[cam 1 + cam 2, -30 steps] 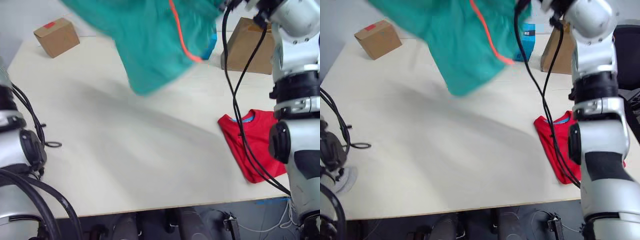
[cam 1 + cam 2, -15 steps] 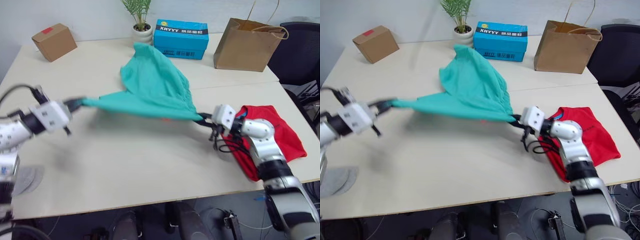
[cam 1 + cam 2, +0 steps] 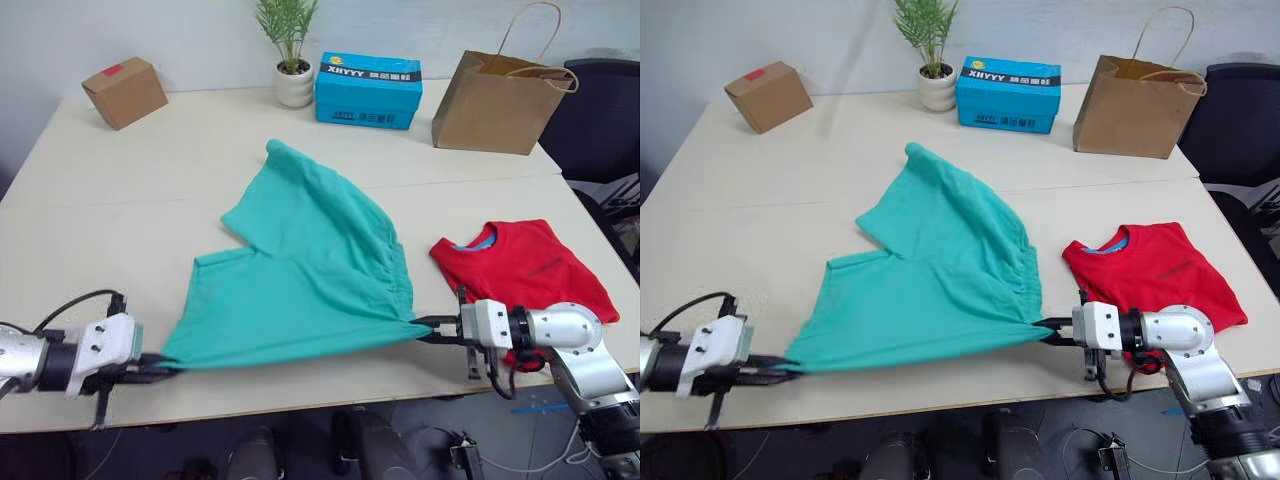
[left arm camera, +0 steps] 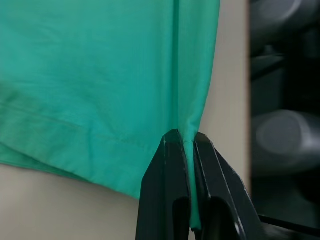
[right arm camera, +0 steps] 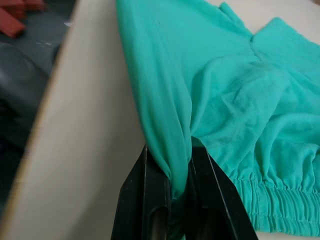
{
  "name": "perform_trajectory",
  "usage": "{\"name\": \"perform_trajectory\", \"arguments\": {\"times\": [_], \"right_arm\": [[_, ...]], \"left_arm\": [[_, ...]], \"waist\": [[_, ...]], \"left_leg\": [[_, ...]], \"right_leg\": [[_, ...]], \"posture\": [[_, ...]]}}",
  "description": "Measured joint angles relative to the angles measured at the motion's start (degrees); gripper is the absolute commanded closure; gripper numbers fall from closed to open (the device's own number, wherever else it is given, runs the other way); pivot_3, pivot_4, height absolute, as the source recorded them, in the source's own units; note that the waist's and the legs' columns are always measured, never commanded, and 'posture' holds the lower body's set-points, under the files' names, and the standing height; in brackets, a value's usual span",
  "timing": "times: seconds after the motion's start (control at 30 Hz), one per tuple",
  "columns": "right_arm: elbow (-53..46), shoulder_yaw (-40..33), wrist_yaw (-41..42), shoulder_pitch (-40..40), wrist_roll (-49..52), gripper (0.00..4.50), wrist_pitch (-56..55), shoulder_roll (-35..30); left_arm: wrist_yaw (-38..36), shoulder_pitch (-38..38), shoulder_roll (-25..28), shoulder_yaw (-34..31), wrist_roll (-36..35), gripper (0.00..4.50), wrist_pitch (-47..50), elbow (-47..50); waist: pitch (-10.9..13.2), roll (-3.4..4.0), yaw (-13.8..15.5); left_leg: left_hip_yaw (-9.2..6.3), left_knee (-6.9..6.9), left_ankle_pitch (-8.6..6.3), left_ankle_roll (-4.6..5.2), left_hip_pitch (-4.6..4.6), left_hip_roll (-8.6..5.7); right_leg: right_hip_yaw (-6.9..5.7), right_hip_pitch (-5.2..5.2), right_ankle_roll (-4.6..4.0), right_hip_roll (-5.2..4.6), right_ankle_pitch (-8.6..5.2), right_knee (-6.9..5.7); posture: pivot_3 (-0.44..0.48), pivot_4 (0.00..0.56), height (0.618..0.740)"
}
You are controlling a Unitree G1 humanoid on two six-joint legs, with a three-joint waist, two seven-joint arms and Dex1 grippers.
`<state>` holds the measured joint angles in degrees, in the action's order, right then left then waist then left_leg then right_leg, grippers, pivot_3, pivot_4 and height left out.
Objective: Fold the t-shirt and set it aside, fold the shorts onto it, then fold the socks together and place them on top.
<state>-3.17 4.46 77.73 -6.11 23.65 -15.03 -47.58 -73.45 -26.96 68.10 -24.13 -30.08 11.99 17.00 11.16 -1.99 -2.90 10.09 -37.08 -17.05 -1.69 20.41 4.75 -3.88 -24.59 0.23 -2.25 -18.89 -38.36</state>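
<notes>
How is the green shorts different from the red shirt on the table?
The shorts are teal green and spread wide across the table; the t-shirt is bright red and folded into a smaller bundle. The shorts are pinched at two corners, one by the left gripper and one by the right gripper; nothing holds the t-shirt. The shorts lie mid-table; the t-shirt sits at the right edge. Both are cloth lying on the same table.

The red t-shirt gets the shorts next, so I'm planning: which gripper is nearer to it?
Right. The right gripper sits just beside the t-shirt, pinching the shorts; the left gripper holds their far corner.
</notes>
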Motion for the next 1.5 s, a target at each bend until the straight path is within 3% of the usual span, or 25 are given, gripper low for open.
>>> {"name": "perform_trajectory", "arguments": {"times": [0.13, 0.27, 0.37, 0.47, 0.57, 0.7, 0.8, 0.93, 1.07, 1.27, 1.37, 1.5], "right_arm": [[-7.18, -0.41, 2.97, 6.05, 6.76, 4.50, 10.62, -6.23], [-13.10, -3.63, 2.50, 7.75, 13.44, 4.50, 22.90, -11.32], [-14.60, -7.18, -0.84, 5.61, 18.21, 4.50, 31.15, -11.96], [-14.45, -10.21, -6.61, 0.25, 21.79, 4.50, 37.05, -9.23], [-13.01, -11.99, -11.23, -3.44, 22.39, 4.50, 40.28, -6.68], [-7.52, -12.36, -17.86, -8.34, 18.78, 4.50, 41.74, -3.57], [-4.83, -12.16, -23.62, -11.25, 15.58, 4.50, 42.94, -0.88], [-5.27, -12.02, -29.01, -10.95, 13.96, 4.50, 45.83, 1.92], [-10.09, -11.97, -32.87, -7.23, 13.20, 4.50, 48.08, 3.92], [-12.69, -11.93, -37.32, -4.42, 10.79, 4.50, 47.36, 8.37], [-12.58, -11.89, -39.23, -4.55, 9.08, 3.54, 45.74, 11.37], [-11.98, -11.44, -42.59, -6.82, 4.85, 2.16, 43.57, 13.12]], "left_arm": [[-5.02, -3.45, 0.43, -3.63, -2.50, 4.45, 7.53, 2.94], [-6.03, 2.54, 1.64, -5.21, -5.70, 4.45, 13.64, 2.80], [-2.91, 18.80, 1.88, -2.01, -7.23, 4.45, 15.82, -1.09], [1.93, 39.09, -1.08, 5.18, -6.08, 4.45, 15.88, -7.05], [5.76, 55.15, -7.03, 13.71, 0.22, 4.45, 12.17, -14.38], [9.78, 77.46, -19.28, 24.85, 13.43, 4.45, -0.33, -34.57], [9.85, 88.77, -26.09, 31.18, 21.68, 4.45, -11.83, -49.17], [13.16, 99.32, -33.48, 34.79, 28.83, 4.45, -22.11, -68.83], [24.54, 106.40, -38.84, 36.49, 36.18, 4.45, -29.34, -83.96], [34.91, 107.13, -41.91, 37.22, 41.77, 4.45, -30.40, -92.55], [34.96, 106.54, -42.16, 35.67, 41.75, 3.82, -29.74, -93.58], [36.87, 103.98, -42.73, 32.69, 41.02, 2.61, -31.25, -93.83]], "waist": [[0.00, -0.01, 0.29], [-0.04, -0.07, 0.60], [-0.07, -0.12, 1.36], [-0.10, -0.09, 1.51], [-0.15, -0.07, 1.55], [-0.15, -0.17, 1.91], [-0.15, -0.17, 1.92], [-0.15, -0.18, 1.61], [-0.15, -0.18, 1.17], [-0.14, -0.19, 1.10], [-0.14, -0.19, 1.20], [-0.14, -0.19, 1.22]], "left_leg": [[-0.09, -0.03, -0.09, 0.05, 0.00, -0.03], [-0.13, -0.05, -0.32, 0.39, -0.03, -0.07], [-0.16, -0.07, -0.30, 0.41, -0.04, -0.07], [-0.15, -0.07, -0.27, 0.39, -0.01, -0.10], [-0.08, -0.15, -0.14, 0.15, 0.10, -0.11], [-0.04, -0.53, -0.17, 0.21, 0.39, -0.15], [0.09, -0.88, -0.30, 0.37, 0.80, -0.13], [0.23, -0.98, -0.31, 0.37, 1.07, -0.22], [0.21, -0.96, -0.31, 0.37, 1.03, -0.22], [0.23, -1.00, -0.25, 0.27, 0.95, -0.16], [0.23, -1.02, -0.24, 0.26, 0.95, -0.13], [0.24, -1.06, -0.23, 0.26, 0.95, -0.12]], "right_leg": [[-0.01, 0.04, 0.01, 0.00, -0.03, 0.04], [0.01, 0.10, -0.01, -0.04, -0.01, 0.08], [0.00, 0.13, -0.08, -0.03, 0.04, 0.12], [0.01, 0.15, -0.01, -0.04, 0.14, 0.08], [0.02, 0.09, 0.07, -0.01, 0.11, 0.09], [-0.05, -0.04, 0.17, 0.08, 0.15, 0.10], [-0.04, -0.42, 0.23, 0.06, 0.18, -0.04], [0.05, -0.87, 0.27, -0.01, 0.16, -0.40], [0.07, -0.88, 0.26, -0.01, 0.15, -0.46], [0.12, -0.89, 0.25, -0.01, 0.14, -0.64], [0.12, -0.89, 0.25, -0.01, 0.13, -0.66], [0.14, -0.90, 0.25, -0.06, 0.12, -0.73]], "posture": [[0.000, 0.150, 0.740], [0.000, 0.150, 0.740], [0.000, 0.150, 0.740], [0.000, 0.150, 0.740], [0.000, 0.150, 0.740], [0.000, 0.150, 0.740], [0.000, 0.150, 0.740], [0.000, 0.150, 0.740], [0.000, 0.150, 0.740], [0.000, 0.150, 0.740], [0.000, 0.150, 0.740], [0.000, 0.150, 0.740]]}}
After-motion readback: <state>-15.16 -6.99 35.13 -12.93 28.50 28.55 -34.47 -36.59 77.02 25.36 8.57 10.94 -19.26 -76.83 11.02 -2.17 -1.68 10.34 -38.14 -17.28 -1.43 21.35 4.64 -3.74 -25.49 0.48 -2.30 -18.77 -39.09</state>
